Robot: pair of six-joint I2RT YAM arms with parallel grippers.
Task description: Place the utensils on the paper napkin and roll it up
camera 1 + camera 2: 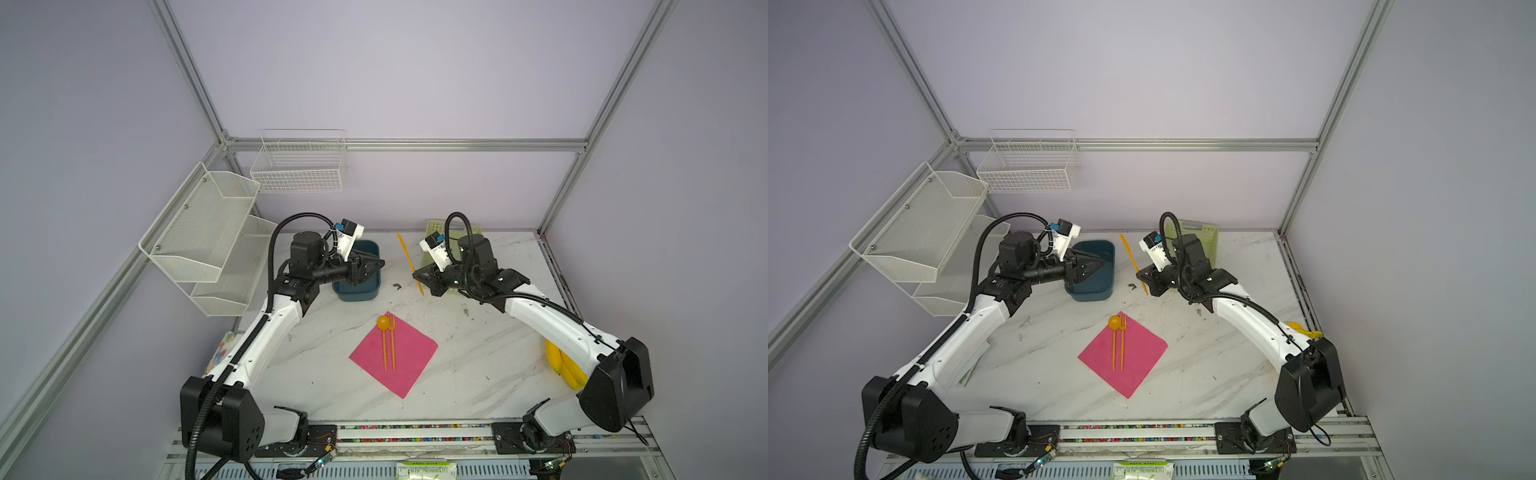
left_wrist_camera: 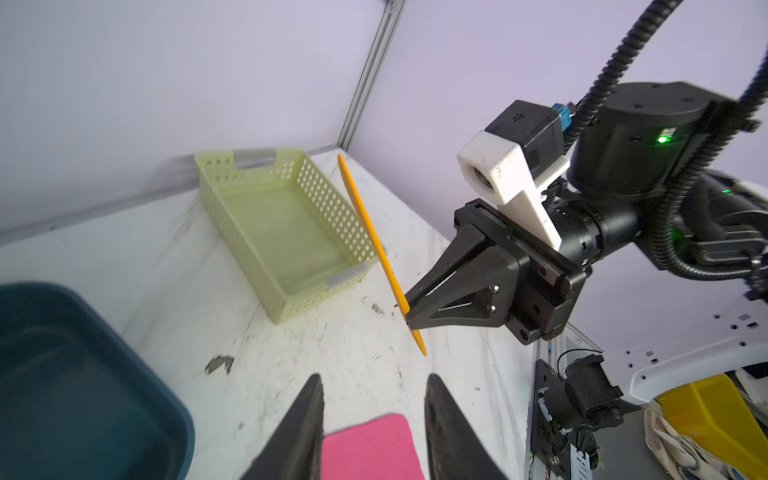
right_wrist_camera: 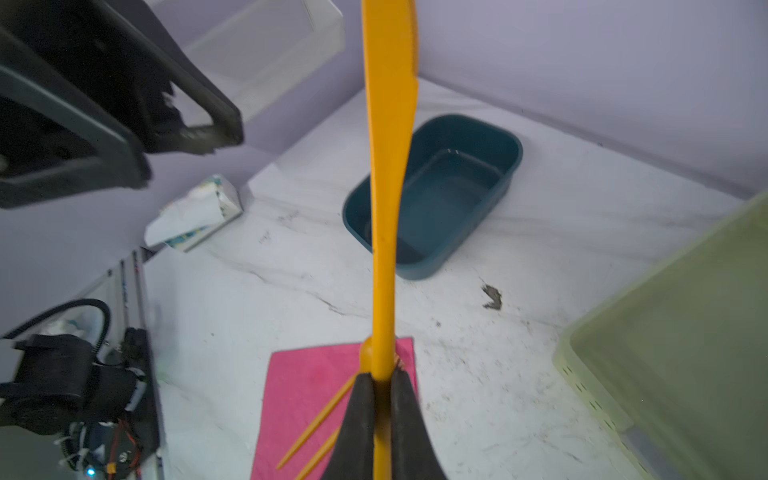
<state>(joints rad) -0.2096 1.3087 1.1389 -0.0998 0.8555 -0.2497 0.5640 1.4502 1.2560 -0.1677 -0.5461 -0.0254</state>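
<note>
Your right gripper (image 2: 409, 316) is clamping the knife (image 2: 370, 232) close to its handle end, jaws pinched tight on the orange plastic, and you're seeing that grip dead on in the right wrist view, gripper (image 3: 380, 382) and knife (image 3: 388, 166) both. The knife (image 1: 409, 259) is tilting steeply, blade end pointing up toward the back wall, between the blue tub (image 1: 361, 291) and the green basket (image 2: 328, 195).

Your left gripper (image 2: 374, 395) is hanging over the blue tub (image 1: 1096, 293) with its fingers (image 2: 307, 399) standing apart and nothing between them.

On the marble table (image 1: 478, 374), the paper napkin (image 1: 409, 357) is lying flat, turned like a diamond, well apart from both grippers. The spoon (image 1: 384, 345) and the fork (image 1: 392, 345) are lying on it side by side, nearly touching, the spoon's round bowl poking just past the napkin's far corner. In both top views they're sitting toward the napkin's (image 1: 1138, 357) left half
</note>
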